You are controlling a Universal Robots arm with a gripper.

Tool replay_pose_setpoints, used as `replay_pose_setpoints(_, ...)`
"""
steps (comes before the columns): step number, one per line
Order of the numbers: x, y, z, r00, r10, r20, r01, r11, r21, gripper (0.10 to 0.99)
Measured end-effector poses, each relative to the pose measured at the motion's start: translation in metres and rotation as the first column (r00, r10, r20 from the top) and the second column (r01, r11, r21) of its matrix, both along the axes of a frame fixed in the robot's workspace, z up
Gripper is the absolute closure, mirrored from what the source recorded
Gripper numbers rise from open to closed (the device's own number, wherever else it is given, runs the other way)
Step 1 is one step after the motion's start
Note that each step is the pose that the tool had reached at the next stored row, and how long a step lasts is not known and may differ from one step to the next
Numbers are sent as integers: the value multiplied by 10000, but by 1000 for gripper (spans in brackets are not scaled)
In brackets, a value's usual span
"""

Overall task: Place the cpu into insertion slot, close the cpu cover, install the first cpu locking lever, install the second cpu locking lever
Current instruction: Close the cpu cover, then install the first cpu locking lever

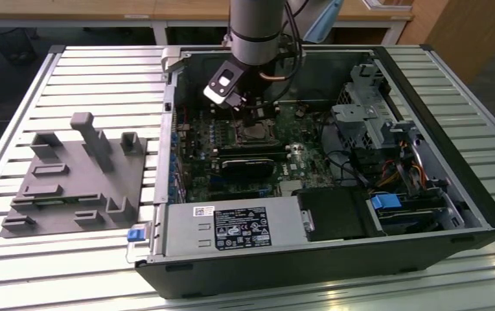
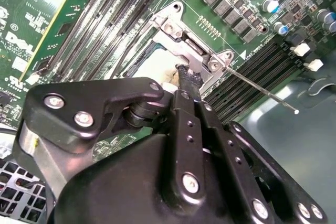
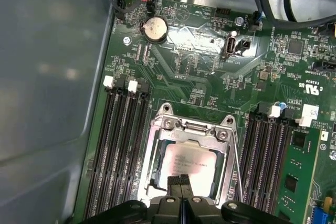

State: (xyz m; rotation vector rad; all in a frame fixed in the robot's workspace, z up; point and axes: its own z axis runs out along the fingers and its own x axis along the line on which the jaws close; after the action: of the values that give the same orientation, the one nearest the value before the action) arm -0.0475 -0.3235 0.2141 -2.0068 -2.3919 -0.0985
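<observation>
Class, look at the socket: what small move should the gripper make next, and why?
Probably lift slightly off the cpu cover and shift toward the locking lever. The cpu lies seated under the lowered cover, the gripper tip is at the cover's edge, and the lever juts out free.

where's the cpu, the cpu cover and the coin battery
cpu (image 3: 191, 159): first wrist view, middle of its metal top
cpu cover (image 3: 153, 156): first wrist view, frame bar beside the cpu
coin battery (image 3: 154, 28): first wrist view, centre of its face
</observation>
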Motion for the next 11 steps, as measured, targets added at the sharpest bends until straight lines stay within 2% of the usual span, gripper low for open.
replay_pose_setpoints(11,12,1,1,10000,0,1,0,10000,0,980)
